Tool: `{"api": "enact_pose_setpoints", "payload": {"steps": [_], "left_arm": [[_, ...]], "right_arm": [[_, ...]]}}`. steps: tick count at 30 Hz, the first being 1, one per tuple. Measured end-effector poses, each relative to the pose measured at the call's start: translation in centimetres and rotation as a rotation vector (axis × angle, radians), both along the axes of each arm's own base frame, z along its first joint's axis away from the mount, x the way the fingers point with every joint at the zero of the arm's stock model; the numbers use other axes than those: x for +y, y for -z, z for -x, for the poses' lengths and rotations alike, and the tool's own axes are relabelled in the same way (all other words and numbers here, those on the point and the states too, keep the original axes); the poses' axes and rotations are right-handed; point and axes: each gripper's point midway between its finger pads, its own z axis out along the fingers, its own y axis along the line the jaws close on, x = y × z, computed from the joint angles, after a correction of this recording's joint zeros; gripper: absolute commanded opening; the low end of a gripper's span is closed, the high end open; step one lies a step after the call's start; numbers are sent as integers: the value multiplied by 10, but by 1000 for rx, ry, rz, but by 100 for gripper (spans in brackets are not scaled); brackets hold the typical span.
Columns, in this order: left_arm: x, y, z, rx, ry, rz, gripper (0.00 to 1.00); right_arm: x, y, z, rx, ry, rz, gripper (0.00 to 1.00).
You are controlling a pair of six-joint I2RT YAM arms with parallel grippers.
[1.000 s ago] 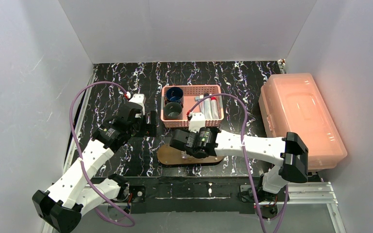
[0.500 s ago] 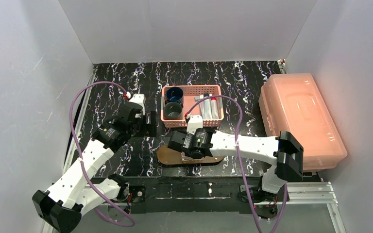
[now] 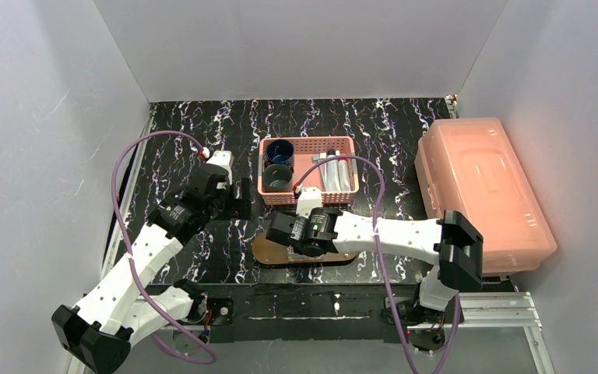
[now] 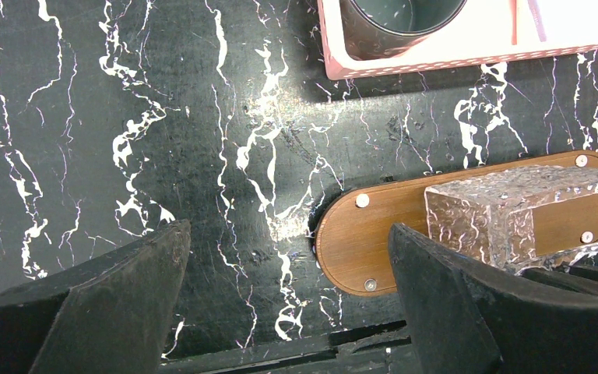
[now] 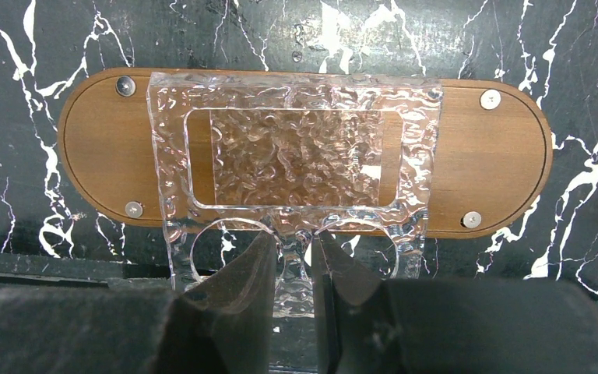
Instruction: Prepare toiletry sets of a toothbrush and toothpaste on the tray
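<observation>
Right gripper (image 3: 282, 231), from above, sits low over the tray (image 3: 267, 251); tubes (image 3: 341, 173) lie in the pink basket (image 3: 308, 141). Left wrist view: left gripper (image 4: 288, 234) gapes empty above the table (image 4: 124, 117). Right wrist view: its jaws pinch a clear textured holder (image 5: 296, 156) over the tray. No set looks assembled yet.

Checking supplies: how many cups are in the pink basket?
2. The blue cup stands in the pink basket's far left corner; the grey cup sits in its near left corner. None seems hidden.
</observation>
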Motion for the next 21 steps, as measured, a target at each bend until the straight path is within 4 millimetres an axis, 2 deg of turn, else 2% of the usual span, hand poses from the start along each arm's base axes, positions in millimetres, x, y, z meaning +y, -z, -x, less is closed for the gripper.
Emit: {"api": "enact_pose_setpoints", "payload": {"steps": [8,21], "left_arm": [[0,0,0,0,0,0,98],[0,0,0,-1,0,1,98]], "right_arm": [[1,8,2,10,-6,22,1],[1,9,1,2,5,23,2]]}}
